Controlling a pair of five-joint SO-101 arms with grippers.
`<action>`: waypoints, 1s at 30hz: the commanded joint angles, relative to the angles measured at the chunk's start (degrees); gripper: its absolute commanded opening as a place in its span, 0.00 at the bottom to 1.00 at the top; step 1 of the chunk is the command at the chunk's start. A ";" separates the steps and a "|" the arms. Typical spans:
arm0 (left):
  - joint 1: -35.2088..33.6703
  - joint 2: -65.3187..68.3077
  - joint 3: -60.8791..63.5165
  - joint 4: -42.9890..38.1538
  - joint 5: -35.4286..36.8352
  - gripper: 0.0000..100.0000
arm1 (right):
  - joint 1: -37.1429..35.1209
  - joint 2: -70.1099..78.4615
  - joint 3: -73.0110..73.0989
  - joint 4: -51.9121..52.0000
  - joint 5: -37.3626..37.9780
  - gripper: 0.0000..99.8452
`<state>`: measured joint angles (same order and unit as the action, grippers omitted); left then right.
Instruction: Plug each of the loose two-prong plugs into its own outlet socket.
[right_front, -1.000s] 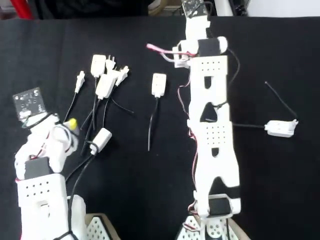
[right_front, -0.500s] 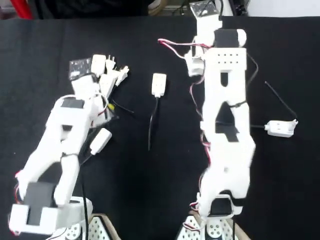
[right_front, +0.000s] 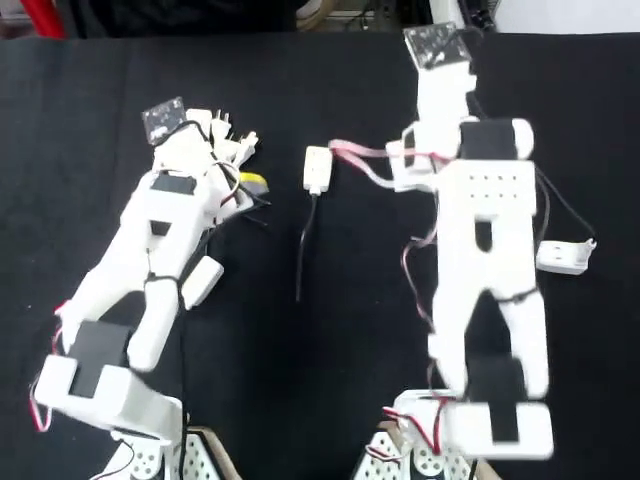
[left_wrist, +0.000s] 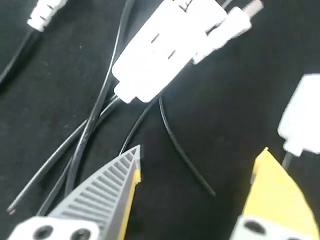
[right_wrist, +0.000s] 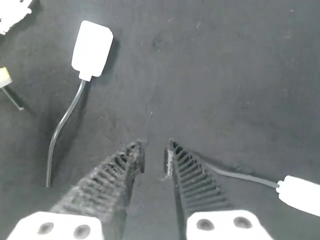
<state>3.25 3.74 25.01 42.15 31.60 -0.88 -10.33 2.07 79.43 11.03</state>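
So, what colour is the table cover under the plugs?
The table cover is plain black; high view shows it best.

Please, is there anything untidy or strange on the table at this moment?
Yes: the plugs and their cords by the left claw lie in a tangled heap, cords crossing one another. The middle socket and the far socket beside the right arm lie apart, untangled. Nothing looks broken.

Soft, even light falls from above onto the matt black surface (right_front: 560, 120), which swallows most shadows. The white right arm (right_front: 487, 200) shows bright against it, its lower links smeared. In the left wrist view the outlet socket (left_wrist: 155, 45) is blurred and nearly washed out, and the jaws of the left gripper (left_wrist: 200, 150) sit out of focus close to the lens.
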 joint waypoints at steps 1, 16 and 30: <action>1.36 4.92 -5.23 -1.49 1.23 0.35 | 1.05 -7.43 7.69 -5.36 0.09 0.08; 3.56 25.76 -30.55 18.55 0.97 0.02 | 1.05 -10.59 17.27 -10.46 0.00 0.08; 11.56 13.45 -16.31 21.01 -8.35 0.03 | 3.78 -10.59 17.36 -9.93 -0.79 0.08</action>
<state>11.78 24.04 1.98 64.40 24.84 0.62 -18.77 19.65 70.11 10.33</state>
